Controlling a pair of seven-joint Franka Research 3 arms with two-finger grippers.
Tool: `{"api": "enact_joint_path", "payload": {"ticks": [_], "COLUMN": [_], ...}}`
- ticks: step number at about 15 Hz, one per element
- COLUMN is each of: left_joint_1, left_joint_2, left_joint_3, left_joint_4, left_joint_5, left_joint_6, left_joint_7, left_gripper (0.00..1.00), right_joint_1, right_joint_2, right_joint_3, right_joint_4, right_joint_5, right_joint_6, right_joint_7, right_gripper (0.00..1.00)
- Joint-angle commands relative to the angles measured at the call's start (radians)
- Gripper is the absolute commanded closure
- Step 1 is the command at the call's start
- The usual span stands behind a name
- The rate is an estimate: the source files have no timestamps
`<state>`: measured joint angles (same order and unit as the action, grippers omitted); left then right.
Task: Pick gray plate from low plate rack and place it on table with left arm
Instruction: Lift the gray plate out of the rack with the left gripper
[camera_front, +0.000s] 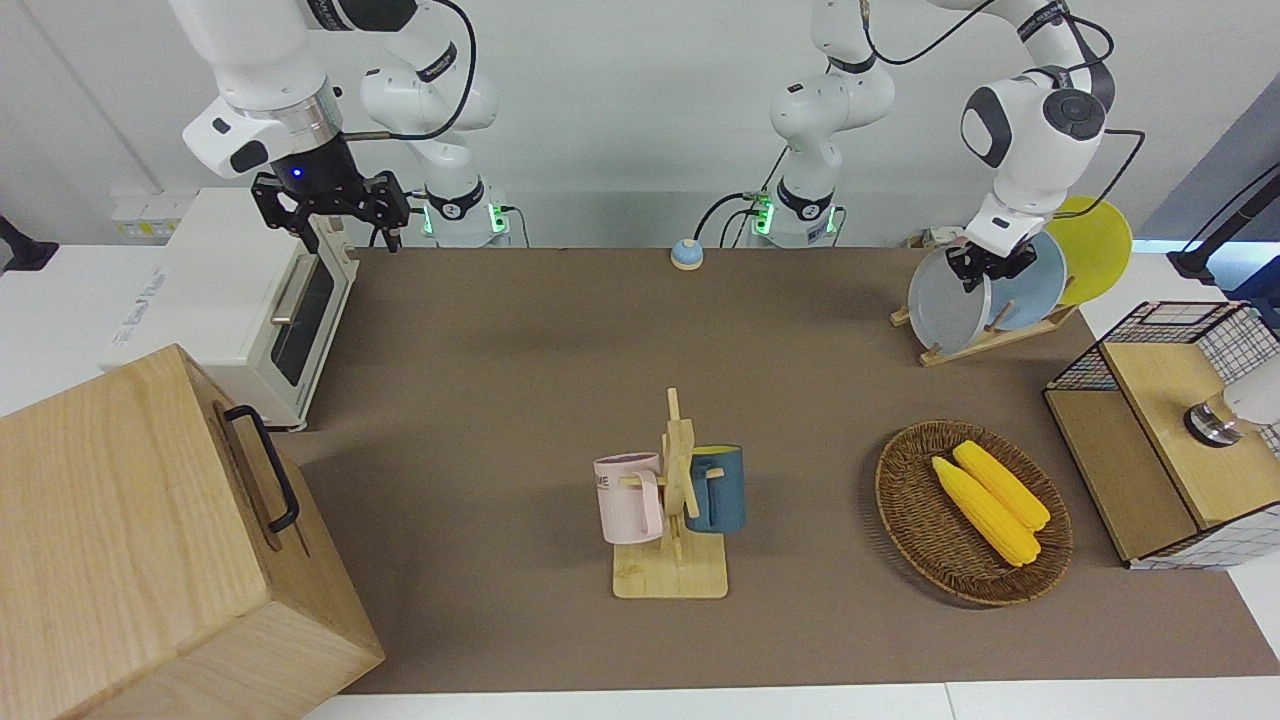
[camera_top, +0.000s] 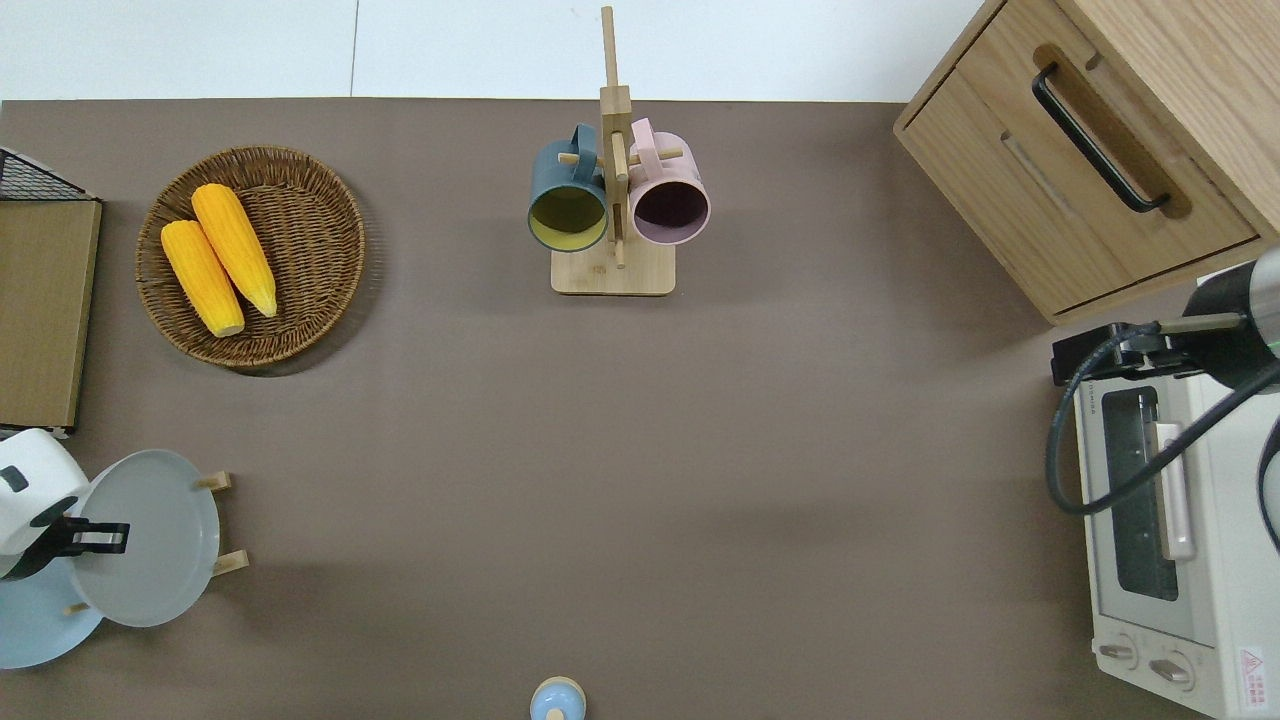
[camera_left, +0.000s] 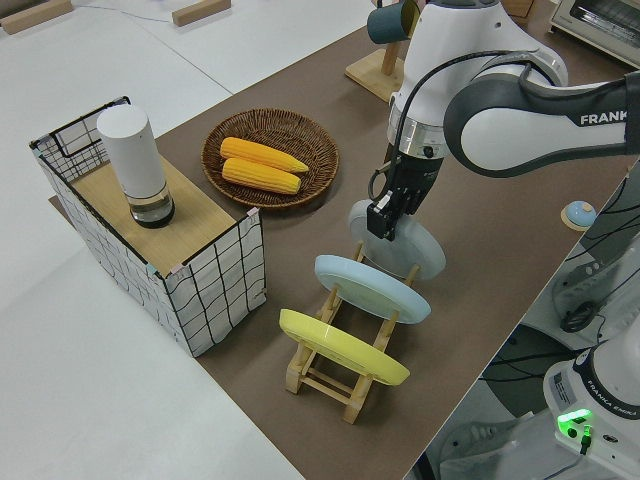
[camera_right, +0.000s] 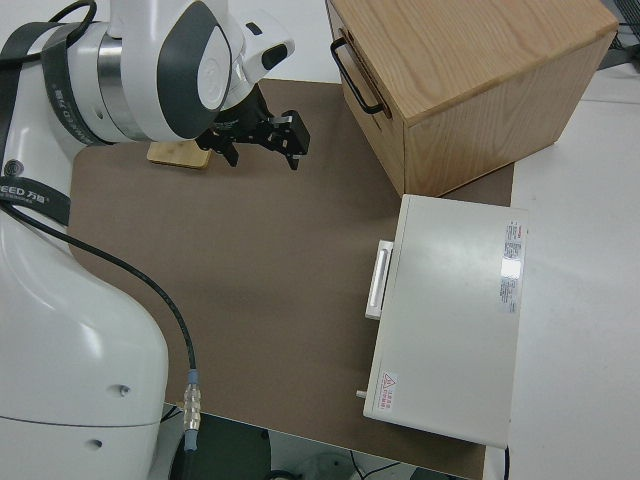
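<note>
Jaws pinching gray plate (camera_front: 945, 300) rim, tilted upright

Plain white wall (camera_front: 620, 100) along robots' end of room, evenly lit, no hard shadows; white bench surface (camera_left: 110, 380) borders brown mat on all sides but the robots'; wooden cabinet (camera_front: 150, 540) with black handle at right arm's end; white toaster oven (camera_top: 1170, 540) beside it, nearer robots; wire-grid crate (camera_left: 200, 270) with wood top at left arm's end; dark stand arm (camera_front: 1225, 225) at frame edge.
</note>
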<state>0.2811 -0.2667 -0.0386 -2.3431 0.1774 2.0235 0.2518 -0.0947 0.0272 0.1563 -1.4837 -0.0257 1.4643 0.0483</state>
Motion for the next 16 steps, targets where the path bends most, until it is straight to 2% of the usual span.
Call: {"api": "enact_joint_path", "payload": {"ticks": [1, 3, 9, 11, 16], "left_joint_1": [-0.005, -0.005, -0.008, -0.008, -0.008], "left_joint_2": [-0.023, -0.031, -0.032, -0.031, -0.019], "left_joint_3": [-0.001, -0.004, -0.040, -0.059, -0.110], "left_joint_4": [-0.027, -0.015, 0.111, 0.151, 0.263], "left_joint_5": [0.022, 0.022, 0.022, 0.022, 0.020], "left_joint_6": [-0.002, -0.025, -0.170, -0.206, -0.334], "left_joint_7": [0.001, 0.000, -0.025, -0.081, -0.101], "left_gripper": [1.00, 1.00, 1.00, 1.00, 1.00], "right_joint_1": [0.007, 0.007, 0.007, 0.007, 0.007], "right_joint_2": [0.000, 0.000, 0.000, 0.000, 0.000], "right_joint_3": [-0.006, -0.006, -0.006, -0.006, -0.006], "right_joint_4": [0.006, 0.006, 0.006, 0.006, 0.006], "right_joint_5": [0.003, 0.003, 0.003, 0.003, 0.003], "right_joint_6": [-0.001, -0.001, -0.001, -0.001, -0.001], "right_joint_7": [0.004, 0.004, 0.004, 0.004, 0.004], "right_gripper": [0.017, 0.017, 0.017, 0.017, 0.017]}}
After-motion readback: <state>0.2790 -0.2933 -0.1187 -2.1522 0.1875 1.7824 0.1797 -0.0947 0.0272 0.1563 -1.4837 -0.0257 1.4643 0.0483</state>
